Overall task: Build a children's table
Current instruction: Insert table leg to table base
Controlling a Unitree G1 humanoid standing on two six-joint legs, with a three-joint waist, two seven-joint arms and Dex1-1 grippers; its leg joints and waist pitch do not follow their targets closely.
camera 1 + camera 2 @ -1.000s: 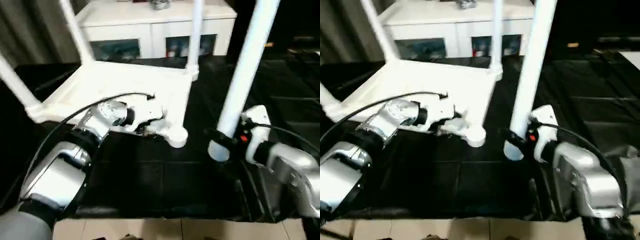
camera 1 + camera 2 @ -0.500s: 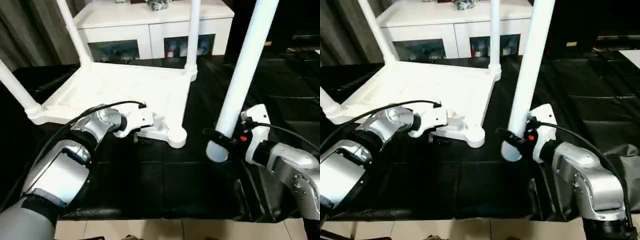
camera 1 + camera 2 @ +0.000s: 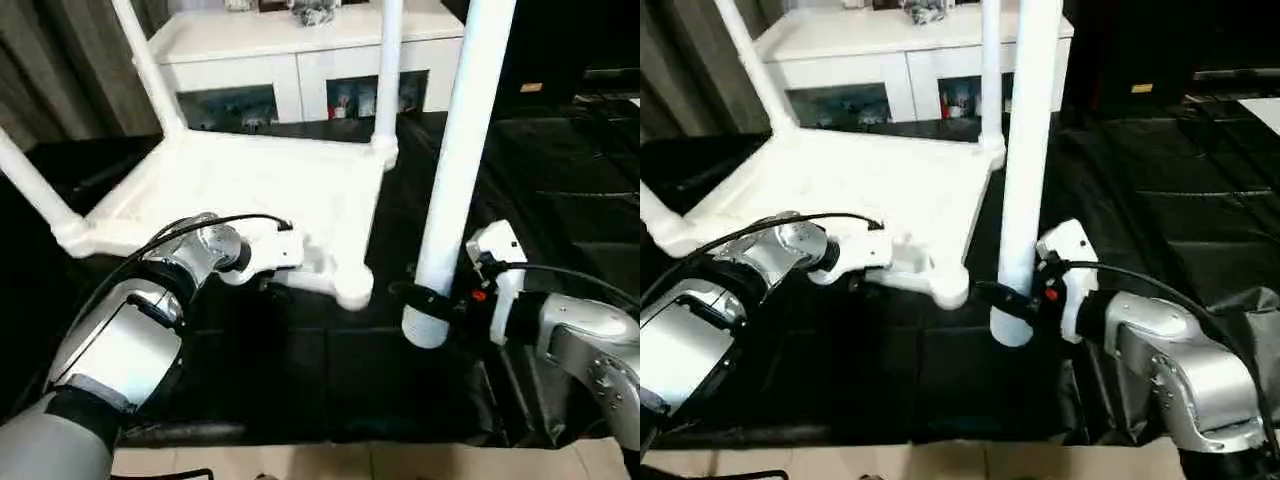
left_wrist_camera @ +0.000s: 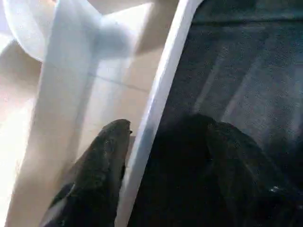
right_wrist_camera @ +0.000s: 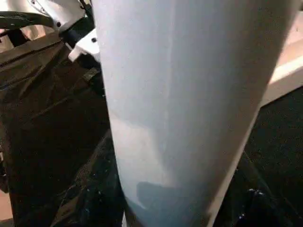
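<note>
Now straddling tabletop [image 3: 250,175] rim beside the empty corner socket [image 3: 352,288]: left gripper [image 4: 161,156], fingers spread. Beside that socket, right gripper [image 3: 432,297] pinching upright leg [image 3: 455,170], top cut off.

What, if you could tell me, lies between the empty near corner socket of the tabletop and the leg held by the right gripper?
Bare black mat and nothing else separates the corner socket from the leg gripped by the right gripper, as the left eye view shows.

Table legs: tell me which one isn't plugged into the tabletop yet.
The thick leg held upright in the right tool, off the tabletop's near corner. The other three stand in corner sockets.
</note>
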